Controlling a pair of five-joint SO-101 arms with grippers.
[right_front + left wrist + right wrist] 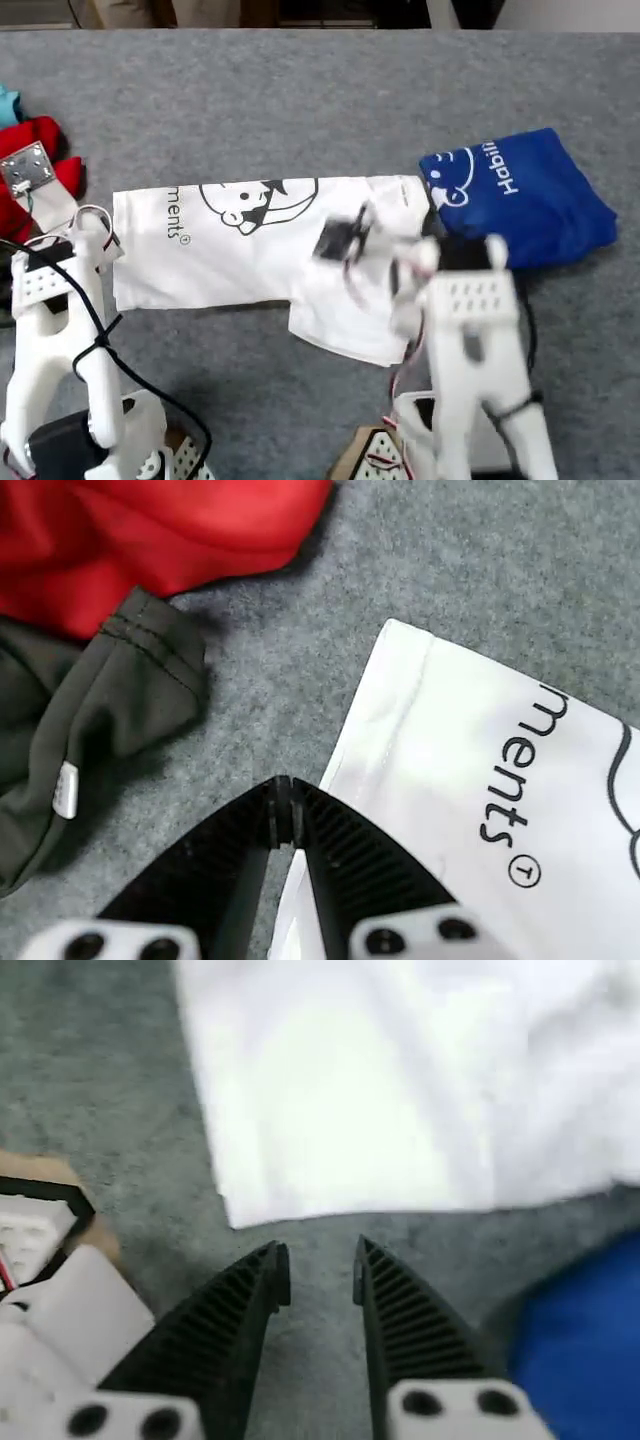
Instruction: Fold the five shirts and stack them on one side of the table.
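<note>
Currently your left gripper (285,815) sits pressed together at the hem of the white shirt (230,262) mid-table, and your right gripper (320,1258) is spread just off its other edge, probably staged for the next fold.

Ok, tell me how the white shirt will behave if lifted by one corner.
Probably floppy: the white shirt lies flat with soft wrinkles, so a lifted corner would likely drape and drag the rest. It looks thin and light. The grey table cover looks felt-like, so pushing may bunch it rather than slide it.
</note>
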